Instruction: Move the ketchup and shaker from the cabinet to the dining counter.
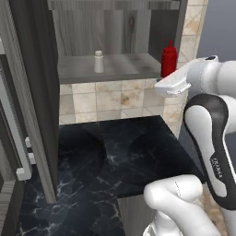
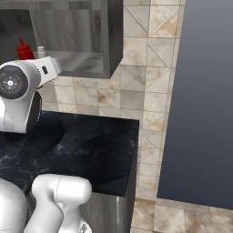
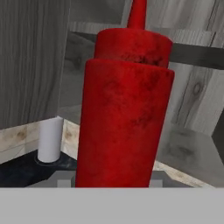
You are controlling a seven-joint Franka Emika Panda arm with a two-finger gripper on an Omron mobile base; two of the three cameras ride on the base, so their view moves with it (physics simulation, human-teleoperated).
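Grey wood-grain cabinet (image 1: 37, 92) first: your ketchup (image 3: 124, 118) is held upright in the air in front of it, dead ahead of the hand with its long axis vertical, and the fingers grip it.

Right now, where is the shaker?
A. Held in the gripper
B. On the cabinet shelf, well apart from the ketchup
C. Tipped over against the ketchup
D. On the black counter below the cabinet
B. The shaker stands upright on the cabinet shelf, well apart from the ketchup in the gripper.
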